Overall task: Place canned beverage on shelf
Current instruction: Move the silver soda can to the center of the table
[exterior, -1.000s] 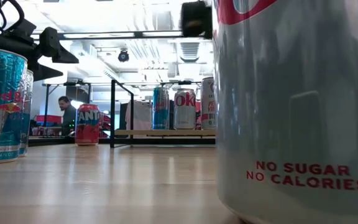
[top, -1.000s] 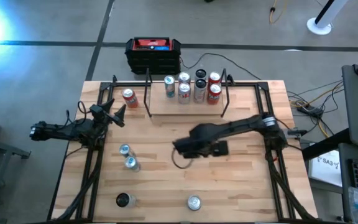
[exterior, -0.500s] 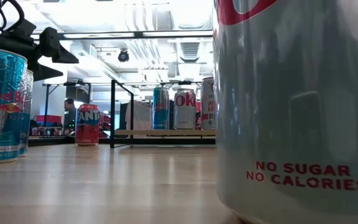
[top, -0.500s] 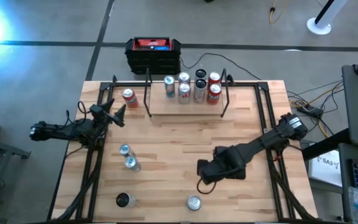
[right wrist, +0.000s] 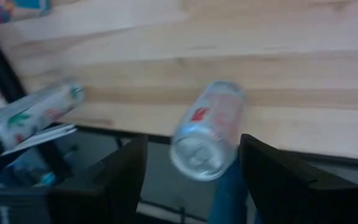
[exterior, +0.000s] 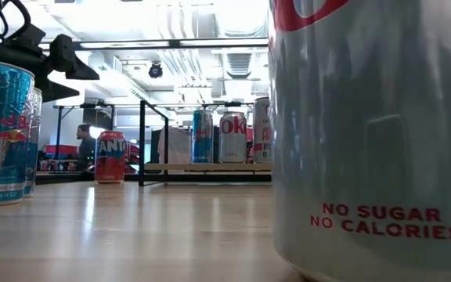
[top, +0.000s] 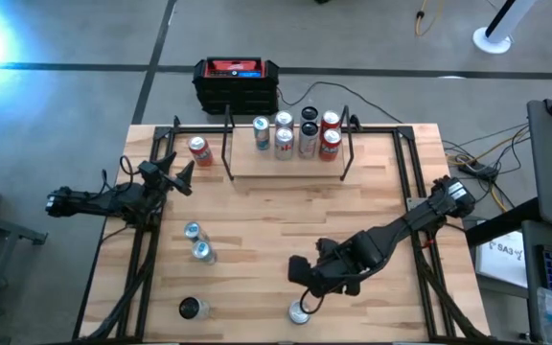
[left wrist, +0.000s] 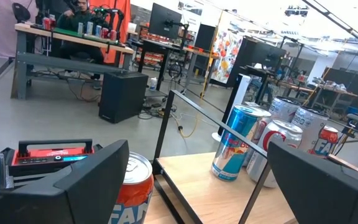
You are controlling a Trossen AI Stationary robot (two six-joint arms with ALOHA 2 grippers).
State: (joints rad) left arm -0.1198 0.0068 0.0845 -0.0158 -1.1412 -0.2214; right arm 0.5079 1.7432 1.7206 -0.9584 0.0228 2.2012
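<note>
**Right arm swings over to the front-edge can**

While your right gripper [right wrist: 188,180] now hovers over the silver can [top: 299,311] at the table's [top: 257,220] near edge, jaws apart and empty, having swept forward from mid-table, the pickup comes next. Your shelf [top: 286,163] stands well apart; your left gripper [top: 178,174] waits open.

Your right tool [top: 302,284] reached high toward the near tabletop edge, fingers [right wrist: 120,180] apart; your left tool [top: 173,176] waited at the left side, fingers spread.
</note>
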